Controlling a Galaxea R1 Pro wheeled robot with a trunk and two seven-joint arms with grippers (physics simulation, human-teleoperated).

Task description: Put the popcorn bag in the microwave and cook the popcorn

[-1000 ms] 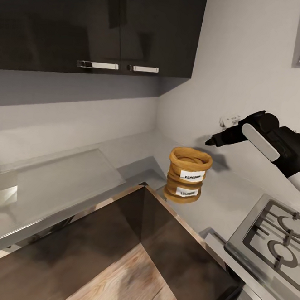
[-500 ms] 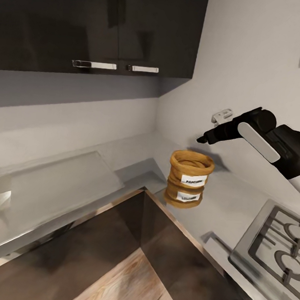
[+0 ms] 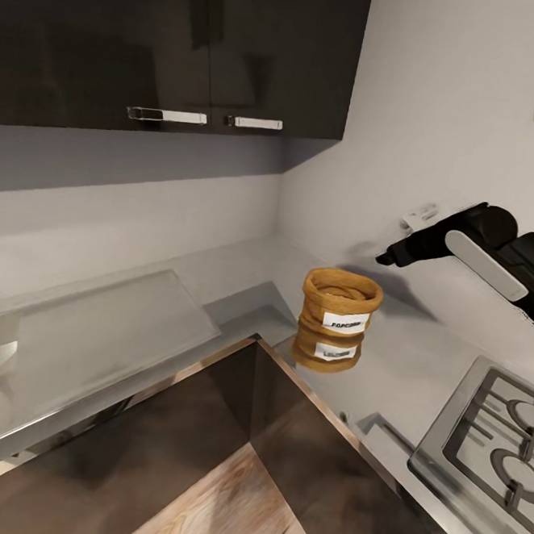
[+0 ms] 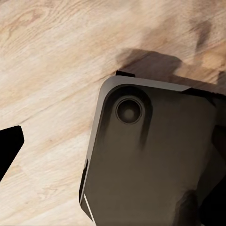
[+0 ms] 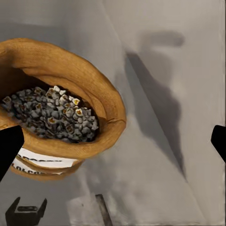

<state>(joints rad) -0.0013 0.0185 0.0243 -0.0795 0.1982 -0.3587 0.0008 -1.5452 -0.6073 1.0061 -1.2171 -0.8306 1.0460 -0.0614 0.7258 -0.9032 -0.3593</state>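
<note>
The popcorn bag (image 3: pixel 338 301), a squat tan-orange sack with a white POPCORN label, stands upright on the glossy pale countertop (image 3: pixel 421 353) with its mirror image below it. In the right wrist view the popcorn bag (image 5: pixel 56 117) shows its open mouth, holding grey and pale popcorn (image 5: pixel 49 113). My right gripper (image 3: pixel 384 257) hovers above and just to the right of the bag, apart from it. It is open (image 5: pixel 114 143), with dark fingertips (image 5: pixel 8 147) at both frame edges. My left gripper (image 4: pixel 113 146) hangs over the wooden floor, one fingertip (image 4: pixel 8 147) showing far out. The microwave is out of view.
A steel gas hob (image 3: pixel 491 436) lies at the right on the counter. Dark wall cabinets (image 3: pixel 173 40) with steel handles hang above the corner. A steel drainboard (image 3: pixel 92 316) stretches to the left. My dark base (image 4: pixel 150 160) rests on the wooden floor (image 4: pixel 47 56).
My right gripper first reached left toward the bag, then drew back to the right and slightly down. The bag has stayed put. The head camera shifted a little.
</note>
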